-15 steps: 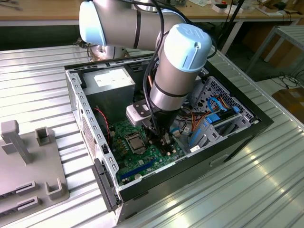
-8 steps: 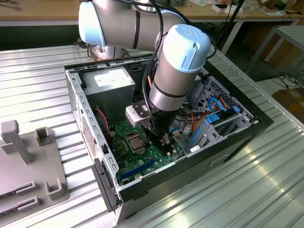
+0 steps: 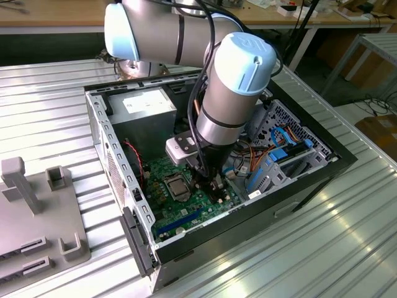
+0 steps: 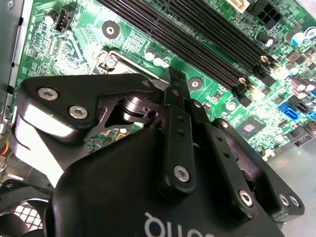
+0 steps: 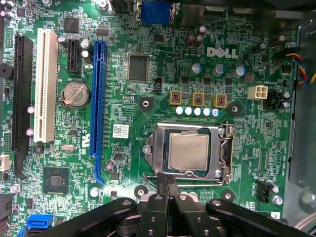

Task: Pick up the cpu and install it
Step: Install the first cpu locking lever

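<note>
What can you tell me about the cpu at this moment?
In the first wrist view the cpu is a flat square chip with a dull silvery-grey metal face. It lies level inside the metal-framed socket on the green motherboard, with the frame around its edges. The end effector sits just beside the socket with its fingers together, not holding the chip.

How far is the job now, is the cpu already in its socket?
Done: the cpu lies flat inside the socket on the motherboard, within the metal frame. In hand: nothing; the gripper is shut and empty, fingertips together at the socket's edge, beside the chip. Left: I cannot tell whether the frame is latched down over the chip.
</note>
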Motion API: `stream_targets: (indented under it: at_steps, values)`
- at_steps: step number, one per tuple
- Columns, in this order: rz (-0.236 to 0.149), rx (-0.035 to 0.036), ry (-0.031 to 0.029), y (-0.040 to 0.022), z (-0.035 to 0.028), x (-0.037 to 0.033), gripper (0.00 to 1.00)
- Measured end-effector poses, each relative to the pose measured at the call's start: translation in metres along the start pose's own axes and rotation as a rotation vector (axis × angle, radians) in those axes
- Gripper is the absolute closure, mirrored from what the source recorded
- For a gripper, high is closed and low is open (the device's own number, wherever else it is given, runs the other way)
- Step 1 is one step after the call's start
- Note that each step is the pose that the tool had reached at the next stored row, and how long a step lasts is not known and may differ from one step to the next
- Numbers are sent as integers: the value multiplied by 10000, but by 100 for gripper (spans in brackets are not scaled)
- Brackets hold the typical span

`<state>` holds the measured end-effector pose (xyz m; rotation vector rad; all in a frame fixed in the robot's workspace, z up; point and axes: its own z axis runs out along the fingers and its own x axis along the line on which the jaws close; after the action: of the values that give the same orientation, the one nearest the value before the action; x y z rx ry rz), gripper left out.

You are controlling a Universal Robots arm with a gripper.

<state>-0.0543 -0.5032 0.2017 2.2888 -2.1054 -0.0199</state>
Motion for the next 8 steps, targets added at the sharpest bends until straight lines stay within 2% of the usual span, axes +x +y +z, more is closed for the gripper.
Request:
stream_targets:
  at_steps: [8]
  values:
    - [-6, -3, 50, -20, 14, 1, 89]
